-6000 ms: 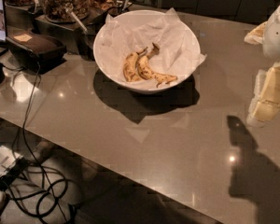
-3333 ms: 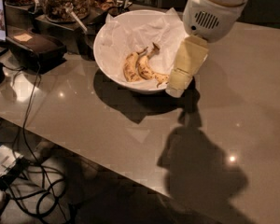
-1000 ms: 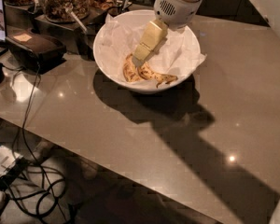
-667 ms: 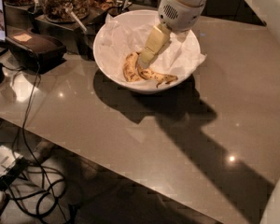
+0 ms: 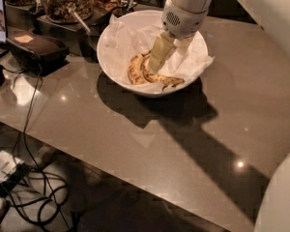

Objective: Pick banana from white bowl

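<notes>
Inside the deep round white bowl (image 5: 117,79), the cream two-finger gripper (image 5: 167,62) — jaws apparently spread — should straddle the brown-spotted yellow banana (image 5: 135,72) without snagging the crumpled white paper (image 5: 123,33).

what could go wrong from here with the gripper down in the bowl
The gripper is low over the banana, which lies on crumpled paper; it may pinch paper too. The banana looks brown-spotted, probably soft, so it could squash. Pushing could slide the white bowl.

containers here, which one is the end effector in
The white bowl; the end effector is down inside it by the banana, not in the nut jar.
</notes>
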`<state>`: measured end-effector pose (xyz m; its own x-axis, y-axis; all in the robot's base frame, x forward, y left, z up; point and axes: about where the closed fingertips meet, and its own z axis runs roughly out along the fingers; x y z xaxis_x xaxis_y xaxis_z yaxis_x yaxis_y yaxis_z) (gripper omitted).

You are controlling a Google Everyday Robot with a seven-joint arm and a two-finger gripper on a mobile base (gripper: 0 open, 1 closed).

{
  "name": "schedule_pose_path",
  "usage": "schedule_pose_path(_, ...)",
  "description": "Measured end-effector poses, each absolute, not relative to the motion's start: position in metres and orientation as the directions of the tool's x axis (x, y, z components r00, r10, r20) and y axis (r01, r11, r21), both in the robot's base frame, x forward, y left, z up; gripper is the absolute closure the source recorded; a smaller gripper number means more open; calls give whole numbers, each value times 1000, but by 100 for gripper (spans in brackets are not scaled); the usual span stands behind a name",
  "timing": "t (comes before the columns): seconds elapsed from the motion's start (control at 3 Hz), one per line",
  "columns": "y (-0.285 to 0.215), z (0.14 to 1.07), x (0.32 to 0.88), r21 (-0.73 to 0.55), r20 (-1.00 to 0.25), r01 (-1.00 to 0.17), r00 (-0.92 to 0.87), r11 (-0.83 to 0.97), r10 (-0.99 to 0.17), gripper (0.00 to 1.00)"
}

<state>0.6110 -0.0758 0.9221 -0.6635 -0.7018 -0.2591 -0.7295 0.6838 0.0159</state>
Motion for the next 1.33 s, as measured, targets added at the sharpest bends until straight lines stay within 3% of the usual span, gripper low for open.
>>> schedule_pose_path(0.67,-39,913,616,-10,-217,-781,-608,624,-764,38)
schedule_pose_path(1.33,-41,911,631,-17,-211,-765,-626,643,-751,50)
